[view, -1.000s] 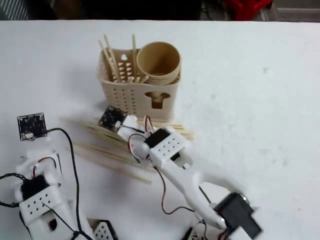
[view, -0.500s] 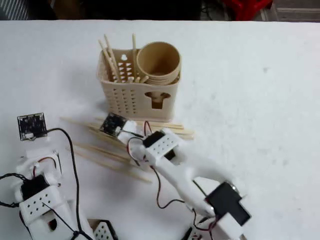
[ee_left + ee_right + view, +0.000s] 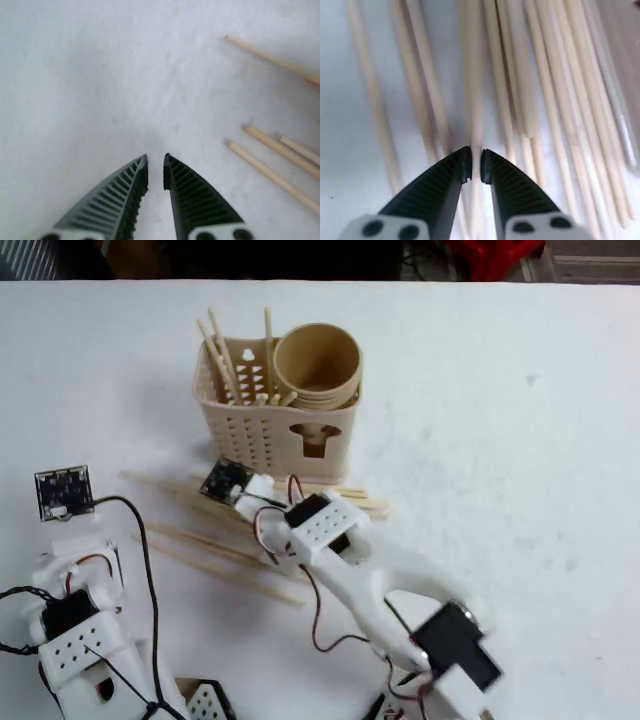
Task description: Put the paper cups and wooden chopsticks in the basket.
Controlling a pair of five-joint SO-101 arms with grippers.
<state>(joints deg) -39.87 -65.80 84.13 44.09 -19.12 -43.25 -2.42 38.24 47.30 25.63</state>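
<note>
Right wrist view: right gripper (image 3: 471, 165) sits low over the loose wooden chopsticks (image 3: 540, 75), jaws pressed almost together with only a thin slit between the tips. One stick runs in line with that slit; cannot tell whether it is actually pinched or just lies under the tips. More sticks lie roughly parallel on both sides of the jaws, directly on the white table (image 3: 520, 440).

Left wrist view: left gripper (image 3: 155, 160) has its jaws nearly closed on nothing, tips over bare table. Ends of a few sticks lie off to one side, apart from the tips.

High view: right arm reaches from the near edge toward the scattered sticks, its gripper end just in front of the basket (image 3: 255, 435). Sticks fan out flat between the basket front and the arm, some partly hidden under the arm. Left arm (image 3: 75, 630) is at the near left corner, well apart from the basket. Basket stands upright near the table middle. Stacked paper cups (image 3: 318, 360) sit upright in its right side. Several standing chopsticks (image 3: 222, 355) lean in its left side, tips above the rim.
</note>
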